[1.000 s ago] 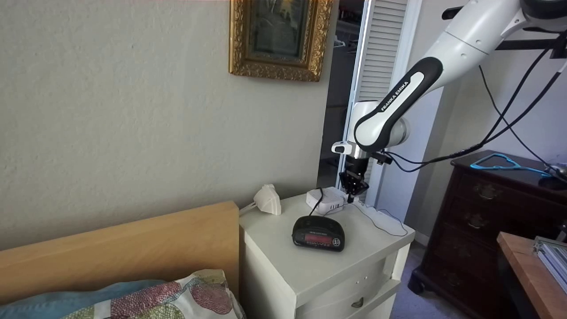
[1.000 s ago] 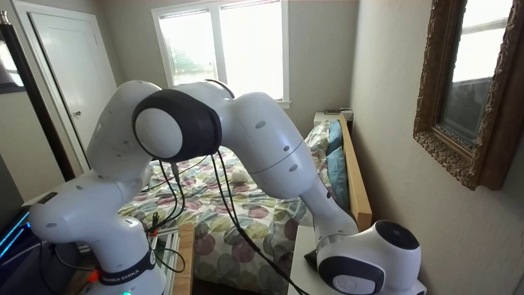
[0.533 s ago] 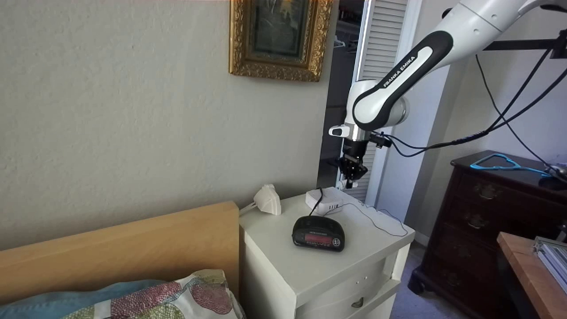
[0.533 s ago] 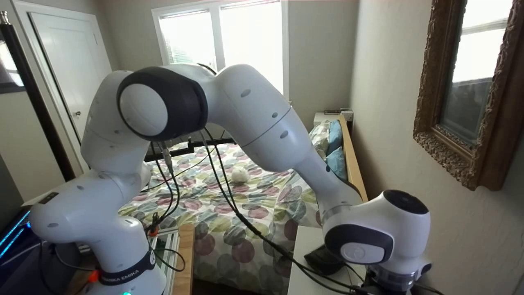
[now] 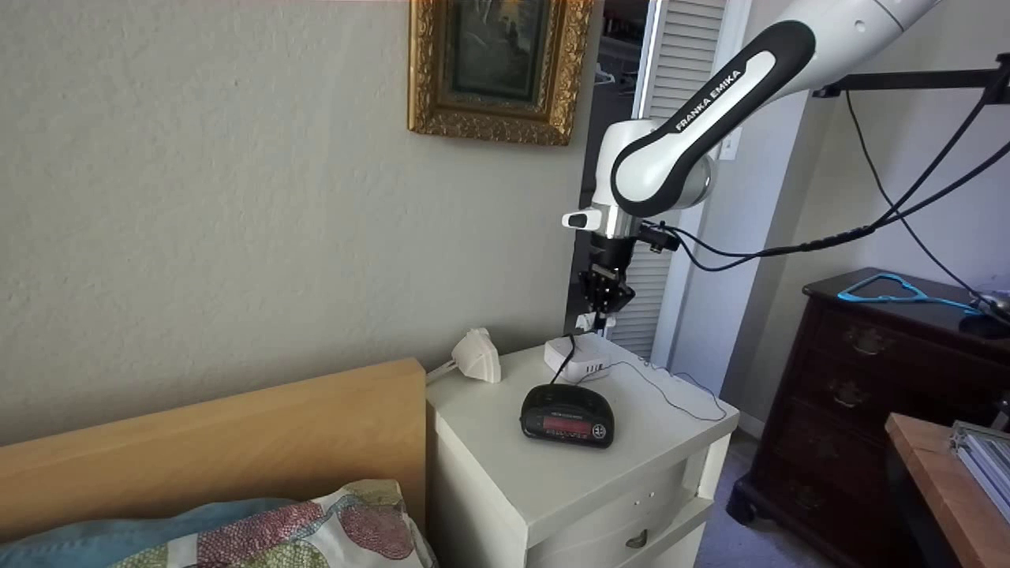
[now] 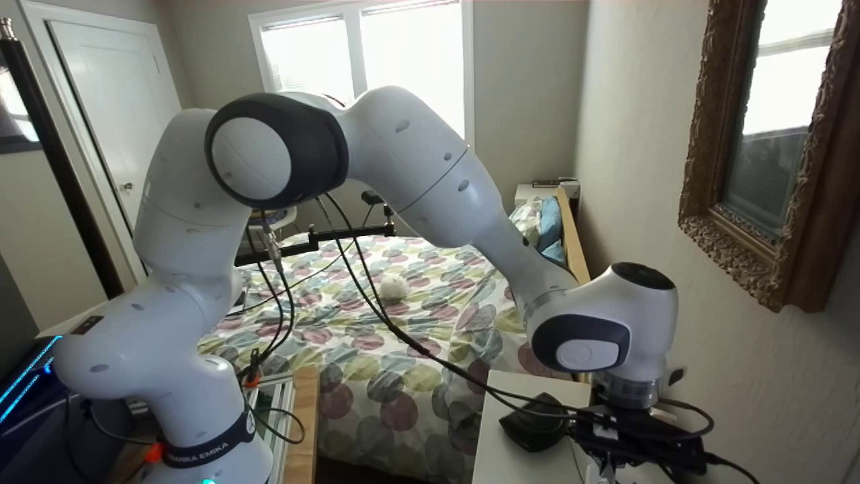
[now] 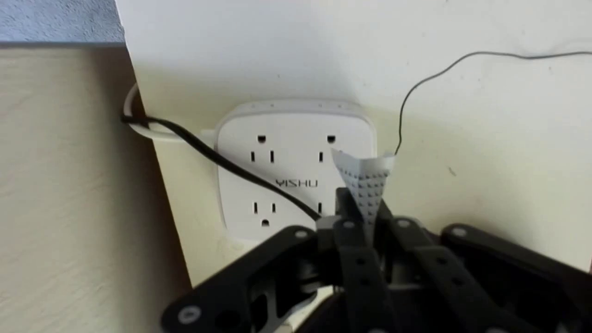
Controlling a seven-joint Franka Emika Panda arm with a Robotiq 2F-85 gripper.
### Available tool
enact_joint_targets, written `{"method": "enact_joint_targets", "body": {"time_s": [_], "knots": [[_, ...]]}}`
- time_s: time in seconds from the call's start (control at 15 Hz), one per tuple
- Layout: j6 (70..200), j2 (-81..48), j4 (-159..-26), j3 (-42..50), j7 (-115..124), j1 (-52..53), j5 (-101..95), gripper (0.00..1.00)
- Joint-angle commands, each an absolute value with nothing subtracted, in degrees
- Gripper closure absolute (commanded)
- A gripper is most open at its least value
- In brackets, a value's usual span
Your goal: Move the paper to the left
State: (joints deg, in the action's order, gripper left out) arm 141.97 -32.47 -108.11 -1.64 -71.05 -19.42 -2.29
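Observation:
The paper is a small white piece with rows of dark marks, pinched narrow at its lower end and flaring at its upper edge in the wrist view. My gripper is shut on it. In an exterior view the gripper points down above the back of the white nightstand, with white edges of the paper showing beside the fingertips. The paper is above the surface, near the white outlet block. In an exterior view the gripper is mostly hidden by its own body and cables.
A dark oval alarm clock stands in the nightstand's middle. A cream-white lump sits at the back left by the headboard. A black cord crosses the outlet block, and a thin wire lies on the top. The wall is close behind.
The gripper has risen from the nightstand surface with the paper in it, then shifted left in an exterior view. The clock, outlet block and lump have not moved.

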Motion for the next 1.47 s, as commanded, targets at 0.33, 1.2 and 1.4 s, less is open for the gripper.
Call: {"method": "enact_joint_targets", "body": {"time_s": [0.33,1.2,1.4], "knots": [[146.29,-34.70,-107.06,-5.39,-76.60,-16.25,-1.80,0.96],[150.79,-43.36,-101.34,-7.37,-93.98,-16.10,-3.59,0.96],[152.58,-44.81,-100.20,-7.21,-96.66,-15.95,-4.07,0.96]]}}
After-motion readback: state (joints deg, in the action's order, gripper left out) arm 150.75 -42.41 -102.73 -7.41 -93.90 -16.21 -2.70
